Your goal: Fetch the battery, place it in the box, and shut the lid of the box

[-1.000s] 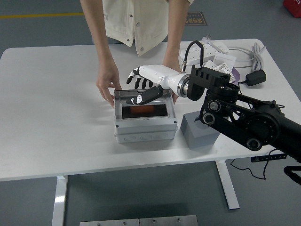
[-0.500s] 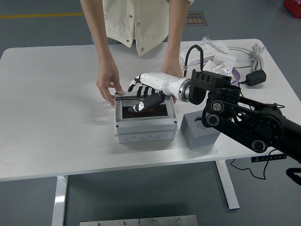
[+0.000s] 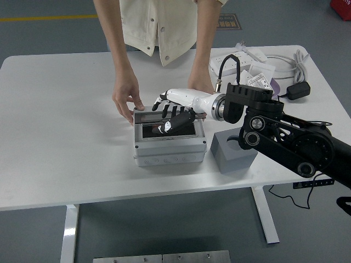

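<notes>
Head view: right hand (image 3: 174, 112), fingers spread and holding nothing, is pushing the box (image 3: 169, 138) lid (image 3: 167, 129) shut, mid-desk (image 3: 66, 137). Battery shows orange through the lid window. Person's hand (image 3: 126, 96) touches the box's far-left corner. Grey block (image 3: 233, 150) sits just beside it.

We see our right arm (image 3: 285, 139) reaching in from the right side, its white wrist stretched toward the left. Our right hand (image 3: 174, 112) lies palm down, the dark fingers (image 3: 176, 121) loosely extended and slightly bent, holding nothing. Our left arm is not visible.
</notes>
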Robot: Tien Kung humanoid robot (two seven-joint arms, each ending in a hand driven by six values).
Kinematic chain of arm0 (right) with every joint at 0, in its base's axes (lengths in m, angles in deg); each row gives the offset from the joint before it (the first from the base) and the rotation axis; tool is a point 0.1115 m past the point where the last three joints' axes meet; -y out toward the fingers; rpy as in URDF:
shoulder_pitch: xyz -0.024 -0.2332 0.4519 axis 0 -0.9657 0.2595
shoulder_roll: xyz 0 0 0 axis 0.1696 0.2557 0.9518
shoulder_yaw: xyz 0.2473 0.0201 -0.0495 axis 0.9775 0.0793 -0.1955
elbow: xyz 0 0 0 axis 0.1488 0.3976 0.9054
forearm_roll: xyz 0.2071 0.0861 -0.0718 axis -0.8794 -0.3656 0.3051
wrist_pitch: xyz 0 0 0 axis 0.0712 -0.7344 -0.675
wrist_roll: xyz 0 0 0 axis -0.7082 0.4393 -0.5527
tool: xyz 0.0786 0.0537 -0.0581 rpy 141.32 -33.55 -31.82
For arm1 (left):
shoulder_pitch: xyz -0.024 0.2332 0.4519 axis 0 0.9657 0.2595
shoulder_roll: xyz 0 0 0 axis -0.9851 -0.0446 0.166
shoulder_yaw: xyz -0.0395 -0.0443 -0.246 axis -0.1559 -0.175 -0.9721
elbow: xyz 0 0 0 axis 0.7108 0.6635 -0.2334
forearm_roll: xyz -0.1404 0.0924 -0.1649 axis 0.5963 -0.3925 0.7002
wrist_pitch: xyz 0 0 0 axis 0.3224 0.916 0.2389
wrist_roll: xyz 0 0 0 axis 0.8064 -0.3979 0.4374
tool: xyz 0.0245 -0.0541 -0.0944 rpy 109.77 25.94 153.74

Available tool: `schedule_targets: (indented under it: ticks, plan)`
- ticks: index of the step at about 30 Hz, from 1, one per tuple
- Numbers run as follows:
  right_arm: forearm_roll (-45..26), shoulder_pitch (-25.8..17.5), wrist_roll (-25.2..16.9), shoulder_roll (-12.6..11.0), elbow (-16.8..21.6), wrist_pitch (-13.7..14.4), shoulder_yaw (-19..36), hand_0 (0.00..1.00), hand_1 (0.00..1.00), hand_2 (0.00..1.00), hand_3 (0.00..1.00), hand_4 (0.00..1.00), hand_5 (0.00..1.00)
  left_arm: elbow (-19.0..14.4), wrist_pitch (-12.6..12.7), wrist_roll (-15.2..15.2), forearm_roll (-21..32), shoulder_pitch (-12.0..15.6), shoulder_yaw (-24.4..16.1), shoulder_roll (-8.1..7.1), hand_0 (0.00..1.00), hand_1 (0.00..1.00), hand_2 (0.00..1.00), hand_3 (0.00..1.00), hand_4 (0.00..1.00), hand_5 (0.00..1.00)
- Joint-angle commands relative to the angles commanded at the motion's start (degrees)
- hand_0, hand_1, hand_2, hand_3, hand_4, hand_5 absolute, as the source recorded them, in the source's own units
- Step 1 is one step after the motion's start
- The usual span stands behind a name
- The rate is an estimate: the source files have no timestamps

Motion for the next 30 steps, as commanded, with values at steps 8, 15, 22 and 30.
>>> schedule_targets:
  ticks: [8,15,22,30]
  plan:
    - [-0.81,-0.29,-0.47,-0.3,-0.05,0.36,0.05,0.426,0.514,0.637,0.786,0.851,0.539,0.0,0.07,0.12,0.38,0.05,0.23,-0.09,0.598,0.745,0.574,0.527,0.151,0.002]
    - [-0.58,-0.89,-0.77,-0.6,-0.22,0.86,1.09,0.421,0.511,0.639,0.788,0.851,0.547,0.0,0.06,0.18,0.64,0.04,0.52,-0.07,0.598,0.744,0.574,0.527,0.148,0.002]
    - [0.47,-2.55,-0.4,-1.78,1.51,0.17,5.76,0.418,0.509,0.64,0.788,0.85,0.55,0.0,0.0,-0.04,-0.51,0.21,-0.58,-0.04,0.599,0.745,0.574,0.527,0.148,0.002]
    - [2.81,-8.97,-0.09,-2.9,7.01,-1.07,15.81,0.418,0.508,0.641,0.788,0.849,0.552,0.0,-0.2,-0.56,-3.08,0.75,-3.15,0.19,0.597,0.744,0.574,0.527,0.146,0.002]
